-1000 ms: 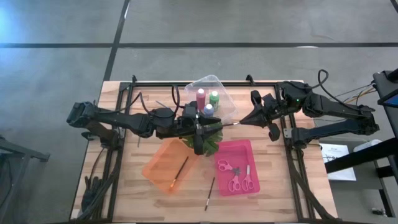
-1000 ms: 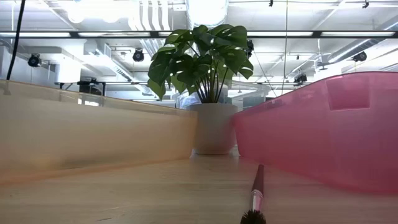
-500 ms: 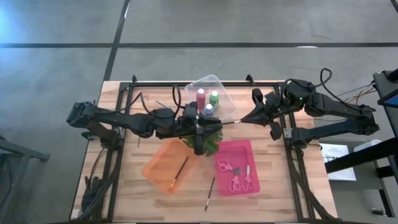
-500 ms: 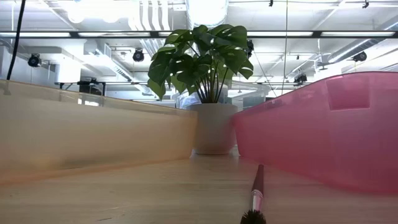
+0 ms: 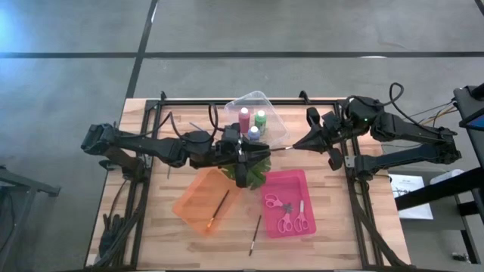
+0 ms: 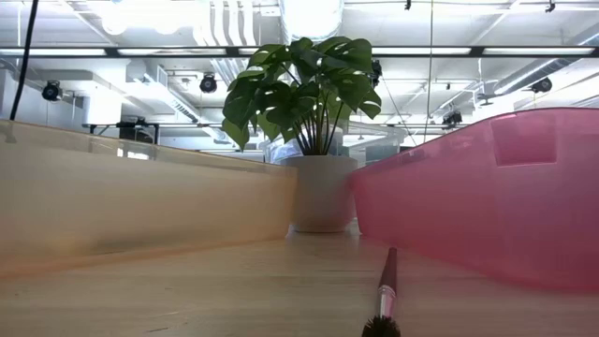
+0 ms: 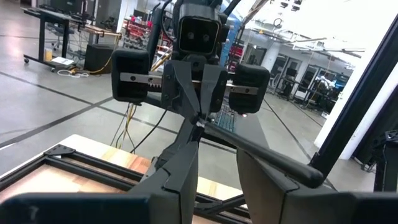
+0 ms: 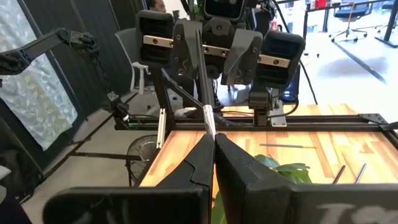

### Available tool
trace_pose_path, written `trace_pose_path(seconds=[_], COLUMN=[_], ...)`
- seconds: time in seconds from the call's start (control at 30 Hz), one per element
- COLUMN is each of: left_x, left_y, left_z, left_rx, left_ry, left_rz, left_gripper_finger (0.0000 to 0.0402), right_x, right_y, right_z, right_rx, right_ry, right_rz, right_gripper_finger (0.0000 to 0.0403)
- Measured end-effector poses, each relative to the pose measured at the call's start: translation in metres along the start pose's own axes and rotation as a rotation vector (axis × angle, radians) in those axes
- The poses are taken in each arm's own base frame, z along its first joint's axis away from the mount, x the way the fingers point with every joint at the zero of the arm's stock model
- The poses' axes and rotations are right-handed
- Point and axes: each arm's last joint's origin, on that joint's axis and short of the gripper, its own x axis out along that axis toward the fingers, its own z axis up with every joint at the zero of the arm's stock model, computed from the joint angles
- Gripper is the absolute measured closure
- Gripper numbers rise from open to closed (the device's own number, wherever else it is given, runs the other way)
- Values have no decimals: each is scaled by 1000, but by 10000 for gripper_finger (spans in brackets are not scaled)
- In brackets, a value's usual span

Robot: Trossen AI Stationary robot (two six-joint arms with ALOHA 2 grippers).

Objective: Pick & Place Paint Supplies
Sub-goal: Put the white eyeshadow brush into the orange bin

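Above the plant (image 5: pixel 255 170), both grippers share one paintbrush (image 5: pixel 278 149): right gripper (image 5: pixel 295 146) clamped, left gripper (image 5: pixel 261 150) still partly open; a mistimed release probably drops it.

table (image 5: pixel 151 227): wood | on it: orange tray (image 5: pixel 198 201), pink tray (image 5: pixel 291 189), clear tray (image 5: pixel 266 106), loose paintbrush (image 5: pixel 255 235), plant (image 6: pixel 309 103)
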Motion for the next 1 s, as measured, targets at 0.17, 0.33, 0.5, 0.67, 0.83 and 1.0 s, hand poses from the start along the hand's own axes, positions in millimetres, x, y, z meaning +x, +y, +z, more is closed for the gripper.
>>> trace_pose_path(seconds=[0.17,0.33,0.5,0.67,0.83,1.0], left_x=[0,0,0,0,0,0], left_y=[0,0,-1,-1,-1,-1], left_z=[0,0,2,3,3,3], left_rx=[0,2,-3,-4,-5,-5], left_ry=[0,-3,-22,-23,-26,-25], left_rz=[0,-1,-7,-10,-13,-16], left_gripper_finger=[283,283,283,283,283,283], right_x=[0,0,0,0,0,0], right_y=[0,0,0,0,0,0], right_z=[-2,-2,-2,-2,-2,-2], right_rx=[2,2,3,4,7,7], right_ry=[13,14,15,16,16,16], right_rz=[-2,-2,-2,-2,-2,-2], right_gripper_finger=[395,395,395,395,395,395])
